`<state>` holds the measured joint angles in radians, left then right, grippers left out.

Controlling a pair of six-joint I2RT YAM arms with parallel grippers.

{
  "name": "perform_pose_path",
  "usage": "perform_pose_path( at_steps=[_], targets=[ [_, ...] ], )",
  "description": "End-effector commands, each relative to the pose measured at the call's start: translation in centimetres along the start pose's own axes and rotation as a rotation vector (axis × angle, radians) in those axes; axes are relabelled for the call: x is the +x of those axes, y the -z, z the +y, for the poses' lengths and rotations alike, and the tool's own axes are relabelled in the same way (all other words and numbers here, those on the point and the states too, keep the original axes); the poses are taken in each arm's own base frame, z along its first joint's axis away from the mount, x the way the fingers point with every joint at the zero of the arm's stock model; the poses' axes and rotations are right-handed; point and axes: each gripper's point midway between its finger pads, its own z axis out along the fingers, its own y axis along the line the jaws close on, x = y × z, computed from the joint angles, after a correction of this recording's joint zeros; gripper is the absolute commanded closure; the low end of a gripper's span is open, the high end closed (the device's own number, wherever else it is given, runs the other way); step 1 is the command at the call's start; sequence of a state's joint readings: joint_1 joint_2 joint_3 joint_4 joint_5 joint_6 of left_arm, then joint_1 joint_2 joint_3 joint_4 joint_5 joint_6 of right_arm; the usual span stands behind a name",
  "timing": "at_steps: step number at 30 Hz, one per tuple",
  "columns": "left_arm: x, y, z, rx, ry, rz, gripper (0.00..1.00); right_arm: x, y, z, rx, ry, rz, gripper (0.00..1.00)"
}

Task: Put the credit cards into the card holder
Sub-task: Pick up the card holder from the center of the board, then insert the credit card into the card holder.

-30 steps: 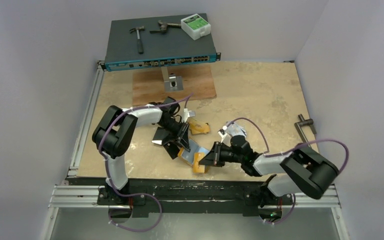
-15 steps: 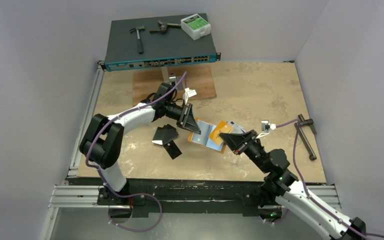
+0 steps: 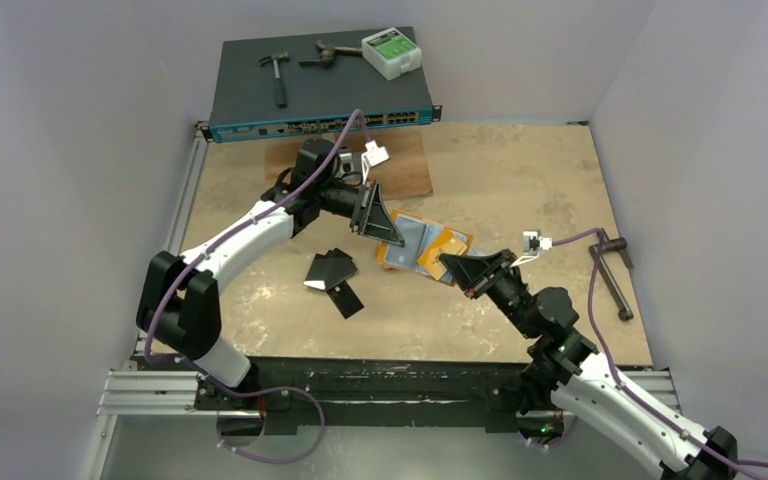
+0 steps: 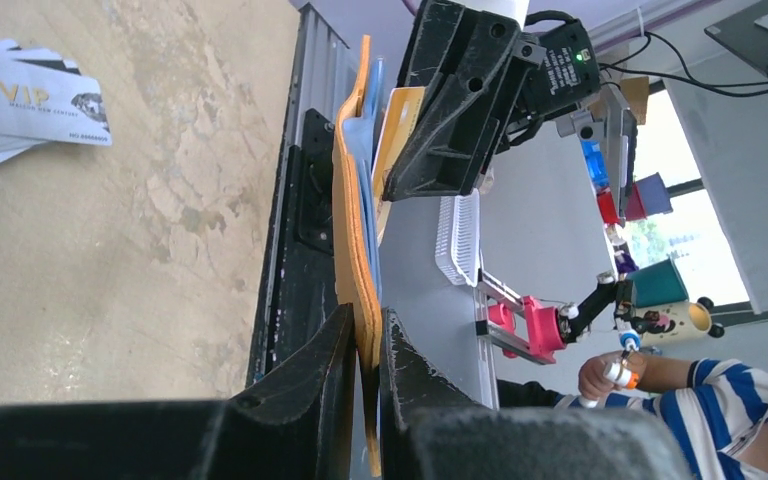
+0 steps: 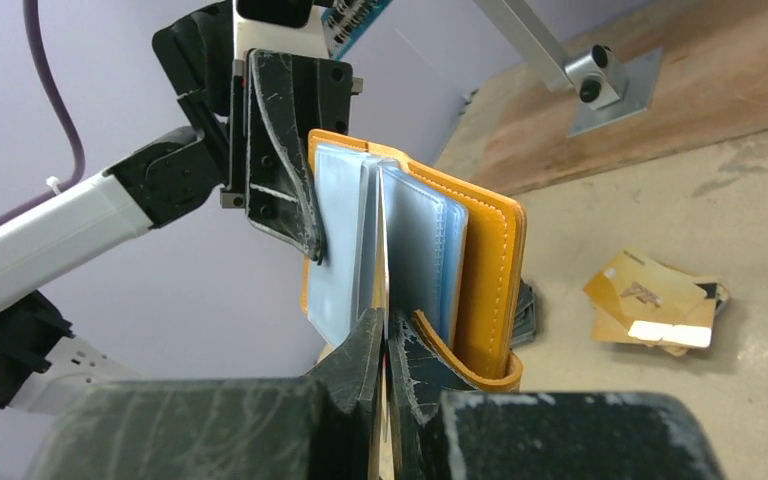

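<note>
Card holder (image 3: 428,244) shifted — left fingers (image 3: 375,213), right fingers (image 3: 467,268) pinching.

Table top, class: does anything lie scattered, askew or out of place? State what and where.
Yes: the black credit cards lie splayed left of centre, and the orange-gold cards sit skewed over one another, not squared up.

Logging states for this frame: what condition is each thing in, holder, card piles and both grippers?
card holder: open, lifted off the table between both grippers.
left gripper: shut on the card holder's orange cover.
right gripper: shut on an orange-gold card.
black cards: loose on the table.
other orange-gold cards: piled on the table.
silvery cards: fanned on the table.
</note>
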<state>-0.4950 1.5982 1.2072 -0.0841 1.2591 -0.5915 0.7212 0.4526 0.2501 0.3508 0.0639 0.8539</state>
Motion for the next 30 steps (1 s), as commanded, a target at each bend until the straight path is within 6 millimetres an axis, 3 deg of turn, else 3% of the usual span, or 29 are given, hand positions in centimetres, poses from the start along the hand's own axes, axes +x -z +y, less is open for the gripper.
perform_pose_path(
  at_steps=[1, 13, 30],
  targets=[
    [-0.7, 1.0, -4.7, 0.099, -0.121, 0.016, 0.99, -2.1, -0.3, 1.6, -0.044, 0.024, -0.072, 1.0],
    [-0.6, 1.0, -5.1, 0.105, -0.129, 0.006, 0.99, -3.4, -0.1, 3.5, -0.121, -0.017, -0.128, 1.0],
    [-0.6, 1.0, -4.8, 0.104, -0.112, -0.002, 0.99, -2.6, -0.8, 3.7, -0.158, -0.067, -0.112, 1.0]
  ],
)
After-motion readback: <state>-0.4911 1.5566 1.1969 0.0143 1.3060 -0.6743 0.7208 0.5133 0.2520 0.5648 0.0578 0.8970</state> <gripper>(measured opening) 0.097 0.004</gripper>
